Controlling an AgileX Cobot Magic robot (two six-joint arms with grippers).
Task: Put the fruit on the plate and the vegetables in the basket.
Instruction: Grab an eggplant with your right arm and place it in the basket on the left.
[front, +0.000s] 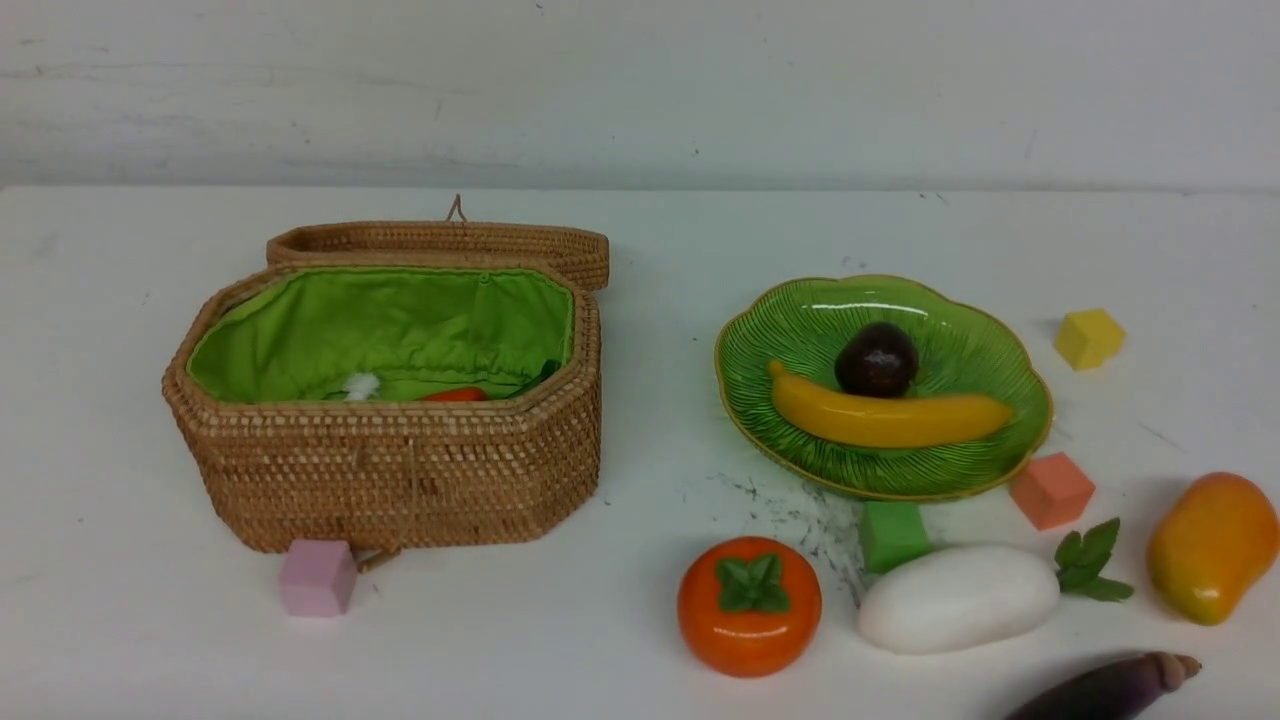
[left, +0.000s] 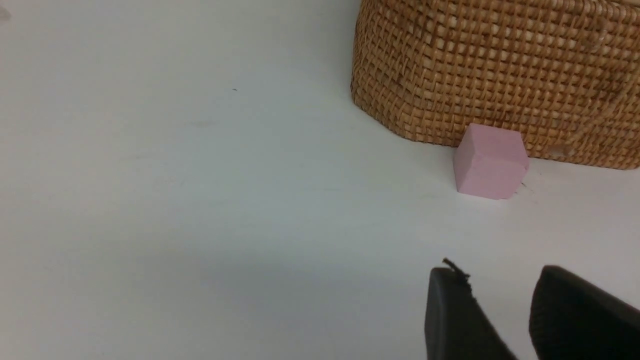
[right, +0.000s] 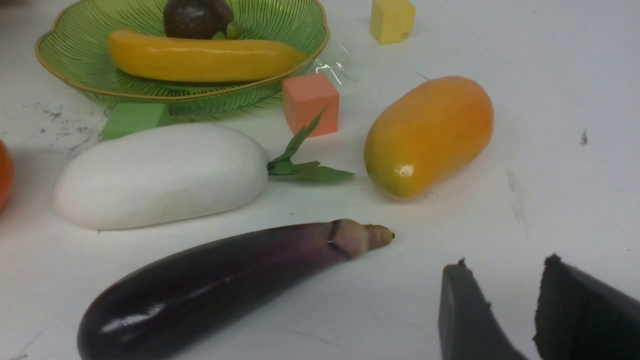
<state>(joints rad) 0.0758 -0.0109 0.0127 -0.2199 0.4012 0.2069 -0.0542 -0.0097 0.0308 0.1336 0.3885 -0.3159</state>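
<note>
Your right fingers (right: 470, 305) are apart and empty, beside the eggplant (right: 215, 285) on the near right of the table (front: 620, 620). It is shiny and round, so it may slip and bump the radish (right: 160, 175). Farther left, your left fingers (left: 450, 305) are apart, near the basket (left: 500, 65).

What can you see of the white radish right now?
The white radish is a fat, smooth toy, plastic by the look, with a sprig of green leaves at its right end. It lies on its side on the table, unheld, between the persimmon and the mango. The green cube sits just behind it; contact cannot be told.
</note>
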